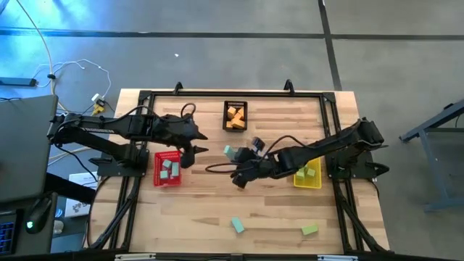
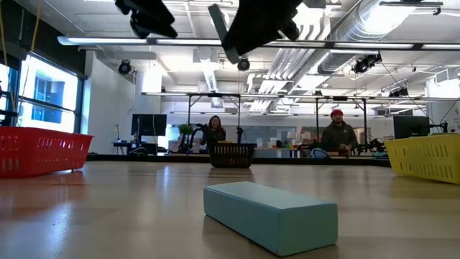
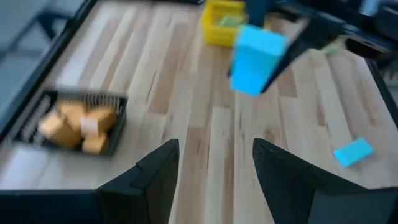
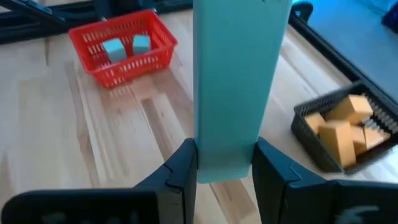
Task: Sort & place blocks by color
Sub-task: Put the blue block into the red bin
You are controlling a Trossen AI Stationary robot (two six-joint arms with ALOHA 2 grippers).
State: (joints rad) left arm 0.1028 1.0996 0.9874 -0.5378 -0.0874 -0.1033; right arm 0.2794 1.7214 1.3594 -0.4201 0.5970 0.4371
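Observation:
A teal bar block (image 4: 239, 74) is lifted over the table's middle, with my right gripper (image 4: 225, 163) shut on it; the high view shows it (image 1: 230, 152) between the black and red baskets. My left gripper (image 3: 214, 167) is open and holds nothing. It hovers over the table, to the right of the red basket and behind it. Teal blocks lie in the red basket (image 1: 167, 168), orange ones in the black basket (image 1: 235, 116), and green ones in the yellow basket (image 1: 307, 176). A teal block (image 1: 238, 225) and a green block (image 1: 309, 230) lie flat on the table near its front edge. My right gripper pinches the teal bar's near end (image 4: 225, 149) between its two fingers, on two opposite long faces. The fingers slant down from the table's right side. The bar runs on past the fingertips in line with them and is lifted clear of the table.
In the low view a teal bar (image 2: 272, 216) lies close in front, with the red basket (image 2: 39, 151) at the left and the yellow basket (image 2: 428, 157) at the right. Two people sit in the room behind. Bare wood lies between the baskets and the front edge.

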